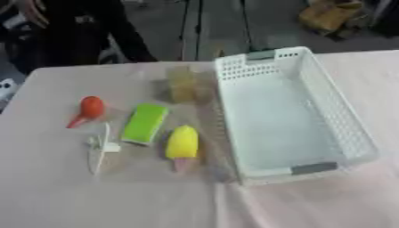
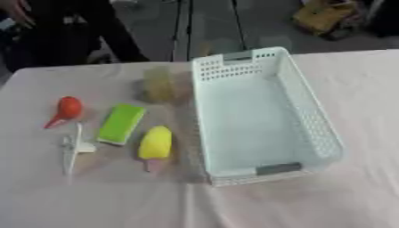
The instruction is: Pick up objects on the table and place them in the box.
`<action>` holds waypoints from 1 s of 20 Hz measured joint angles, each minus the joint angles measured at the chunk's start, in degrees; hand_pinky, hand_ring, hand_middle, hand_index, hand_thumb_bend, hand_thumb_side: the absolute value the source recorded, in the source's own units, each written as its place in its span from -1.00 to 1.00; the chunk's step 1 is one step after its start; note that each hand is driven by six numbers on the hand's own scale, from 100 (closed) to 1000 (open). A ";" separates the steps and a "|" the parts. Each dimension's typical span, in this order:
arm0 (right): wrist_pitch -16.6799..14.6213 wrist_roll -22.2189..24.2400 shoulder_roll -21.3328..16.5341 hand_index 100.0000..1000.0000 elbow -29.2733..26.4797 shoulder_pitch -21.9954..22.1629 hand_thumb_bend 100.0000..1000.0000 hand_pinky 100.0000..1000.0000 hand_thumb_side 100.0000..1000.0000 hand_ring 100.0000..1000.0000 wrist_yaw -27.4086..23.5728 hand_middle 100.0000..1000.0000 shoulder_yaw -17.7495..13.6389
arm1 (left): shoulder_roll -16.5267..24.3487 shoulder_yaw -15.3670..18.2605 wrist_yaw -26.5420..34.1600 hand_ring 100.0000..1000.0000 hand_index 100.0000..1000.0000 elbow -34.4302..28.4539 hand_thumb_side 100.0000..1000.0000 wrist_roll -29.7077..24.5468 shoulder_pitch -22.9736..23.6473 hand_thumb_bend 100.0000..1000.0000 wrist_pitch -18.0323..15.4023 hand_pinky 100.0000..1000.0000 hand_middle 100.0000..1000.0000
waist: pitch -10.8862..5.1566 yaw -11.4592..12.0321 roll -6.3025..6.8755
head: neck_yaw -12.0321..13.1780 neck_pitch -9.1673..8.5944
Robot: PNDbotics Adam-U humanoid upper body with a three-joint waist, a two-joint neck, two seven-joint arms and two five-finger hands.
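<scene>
Nearest me in the left eye view, a white plastic stick-shaped piece (image 1: 99, 151) lies left of a yellow popsicle-shaped toy (image 1: 181, 144); farther, a green rectangular block (image 1: 145, 123) and orange-red bulb (image 1: 89, 110). Right eye view: the white perforated plastic basket (image 2: 311, 116) sits right, holding nothing; neither hand shows, so I cannot tell their state.

A perforated white plastic box (image 1: 340, 116) sits on matt pale cloth (image 1: 93, 200); the yellow object (image 1: 182, 141) looks smooth.
</scene>
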 measured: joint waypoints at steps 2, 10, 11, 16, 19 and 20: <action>0.19 0.01 0.00 0.74 0.00 0.00 -1.00 0.71 1.00 0.77 -0.04 0.61 0.25 | 2.00 -1.94 -2.91 0.87 1.00 0.00 0.81 -1.92 -1.60 -0.73 1.60 1.00 0.95 | -0.19 0.00 0.05 | 0.12 0.00; 0.26 -0.04 0.02 0.72 0.00 -0.50 -1.00 0.71 1.00 0.76 -0.09 0.60 1.26 | 6.05 -6.98 -4.11 0.99 1.00 -0.02 0.77 -10.15 -8.09 -0.85 3.78 1.00 0.90 | -0.53 -0.23 0.01 | 0.58 0.01; 0.24 -0.04 0.06 0.72 0.00 -0.56 -1.00 0.71 1.00 0.76 -0.09 0.60 1.43 | 6.08 -7.56 -3.85 0.99 1.00 -0.03 0.77 -11.07 -8.94 -0.85 3.90 1.00 0.90 | -0.61 -0.27 -0.03 | 0.57 0.01; -0.28 0.10 0.68 0.70 0.00 -1.29 -1.00 0.70 1.00 0.74 0.42 0.58 2.30 | 6.70 -10.71 -2.68 1.00 1.00 -0.04 0.86 -15.35 -12.70 -0.86 4.16 1.00 1.00 | -0.66 -0.67 -0.06 | 0.49 -0.25; -0.70 0.16 0.98 0.69 0.00 -1.59 -1.00 0.70 1.00 0.74 0.85 0.58 2.48 | 7.97 -12.67 -2.68 1.00 1.00 -0.05 0.92 -18.08 -14.32 -0.79 3.84 1.00 1.00 | -0.78 -0.76 0.12 | 0.41 -0.57; -0.78 0.18 1.13 0.69 0.00 -1.60 -1.00 0.70 1.00 0.74 0.97 0.57 2.63 | 8.48 -13.34 -2.86 1.00 1.00 -0.06 0.95 -19.37 -14.82 -0.78 3.81 1.00 1.00 | -0.85 -0.85 0.25 | 0.42 -0.68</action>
